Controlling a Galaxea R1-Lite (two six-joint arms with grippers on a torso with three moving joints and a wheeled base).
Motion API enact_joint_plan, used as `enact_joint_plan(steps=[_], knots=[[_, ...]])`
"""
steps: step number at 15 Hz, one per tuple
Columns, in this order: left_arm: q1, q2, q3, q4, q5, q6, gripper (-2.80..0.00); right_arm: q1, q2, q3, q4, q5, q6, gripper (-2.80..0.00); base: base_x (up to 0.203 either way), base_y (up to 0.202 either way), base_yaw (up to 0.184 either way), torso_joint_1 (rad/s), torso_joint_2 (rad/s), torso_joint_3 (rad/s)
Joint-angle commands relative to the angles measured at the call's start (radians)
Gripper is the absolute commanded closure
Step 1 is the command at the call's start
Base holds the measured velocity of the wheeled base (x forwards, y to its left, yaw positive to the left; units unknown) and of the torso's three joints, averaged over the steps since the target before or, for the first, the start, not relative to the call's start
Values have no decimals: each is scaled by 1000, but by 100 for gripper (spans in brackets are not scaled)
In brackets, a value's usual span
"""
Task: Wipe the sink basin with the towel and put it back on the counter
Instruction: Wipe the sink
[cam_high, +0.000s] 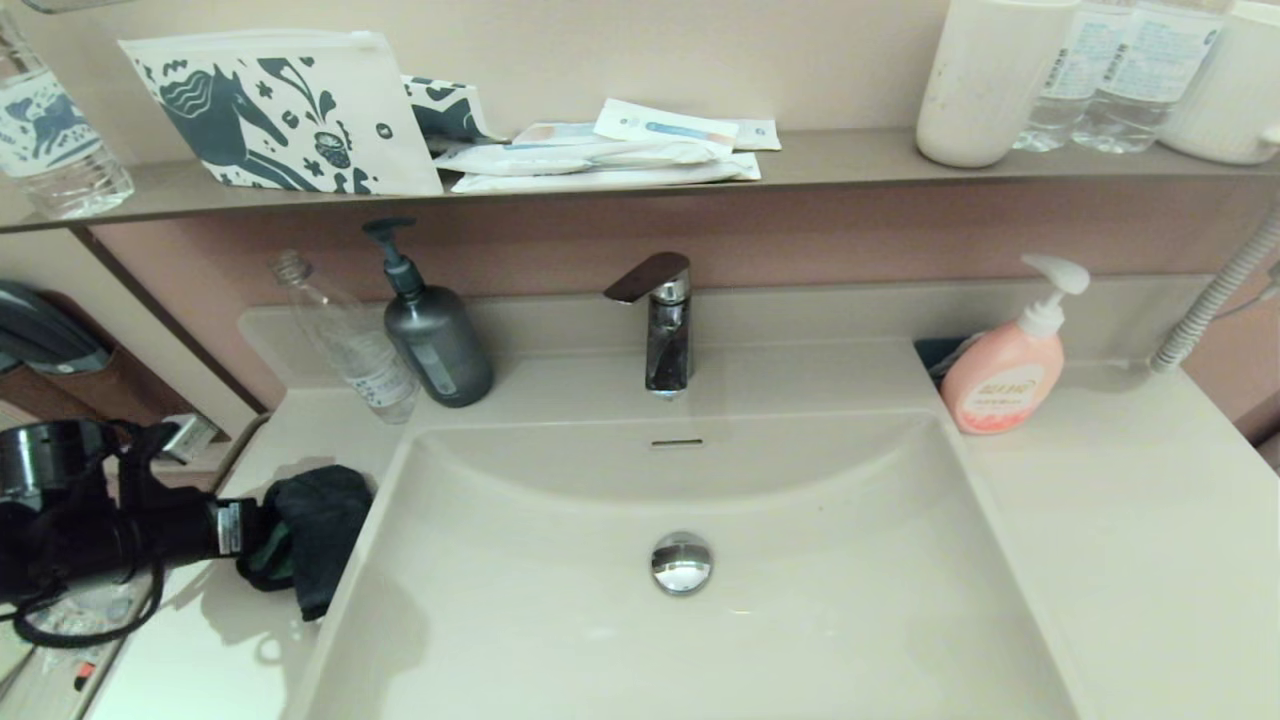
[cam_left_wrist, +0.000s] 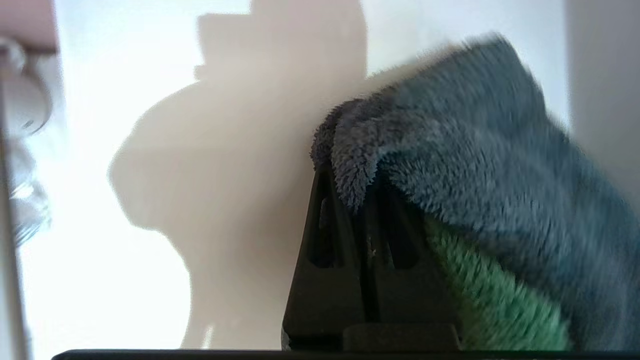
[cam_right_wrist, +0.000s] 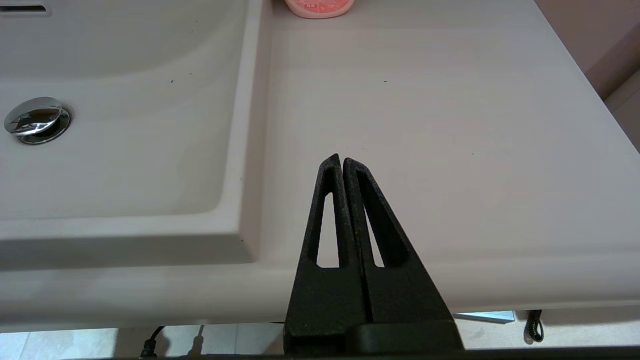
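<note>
Small dark grey-black microfibre towel (cam_high: 318, 535), bunched rather than flat, pinched at one end between the closed fingers of the black left gripper (cam_high: 262, 530). Held over the smooth off-white counter (cam_high: 240, 640) just left of the large rectangular off-white sink basin (cam_high: 560, 640), free end hanging across the basin's left rim. Long axis running roughly from the rear of the counter toward the front, free end drooping forward. Seen from the left wrist, fluffy pile folded over the fingertips (cam_left_wrist: 325, 200) of the gripper (cam_left_wrist: 357, 200), green inner face (cam_left_wrist: 495, 295) showing beneath the dark outer layer; whether the cloth touches the counter cannot be told.

Basin bare inside except for a round chrome drain plug (cam_high: 681, 562) at the centre and a slit overflow hole (cam_high: 677, 442) in the back wall. Chrome tap (cam_high: 662, 325) standing behind. On the left rear of the counter, a clear plastic bottle (cam_high: 350, 340) leaning beside a dark grey pump bottle (cam_high: 432, 335); on the right rear, a pink pump bottle (cam_high: 1005, 375) with a white head.

Black right gripper (cam_right_wrist: 343, 162) out over the bare right counter near its front edge, fingers pressed together, grasping nothing.

On the brown-grey shelf (cam_high: 850, 160) above: a patterned pouch (cam_high: 290, 115), flat white sachets (cam_high: 610, 150), a white cup (cam_high: 985, 80).
</note>
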Motion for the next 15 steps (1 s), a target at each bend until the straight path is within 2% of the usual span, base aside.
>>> enact_joint_plan(steps=[1,3,7,10,13,14,15], knots=[[26,-61,59,1,-5,56,0,-1,1,0,0,0,0,0,0,0,0,0,0,0],[69,-86,113,17,-7,121,0,0,1,0,0,0,0,0,0,0,0,0,0,0],[136,-130,202,25,-6,175,0,-1,1,-1,0,0,0,0,0,0,0,0,0,0],[153,-178,283,43,-6,200,0,0,1,-1,0,0,0,0,0,0,0,0,0,0],[111,-205,336,41,-10,175,0,0,1,1,0,0,0,0,0,0,0,0,0,0],[84,-208,341,39,-9,141,0,-1,1,-1,0,0,0,0,0,0,0,0,0,0],[53,-218,341,36,-8,81,0,-1,1,0,0,0,1,0,0,0,0,0,0,0]])
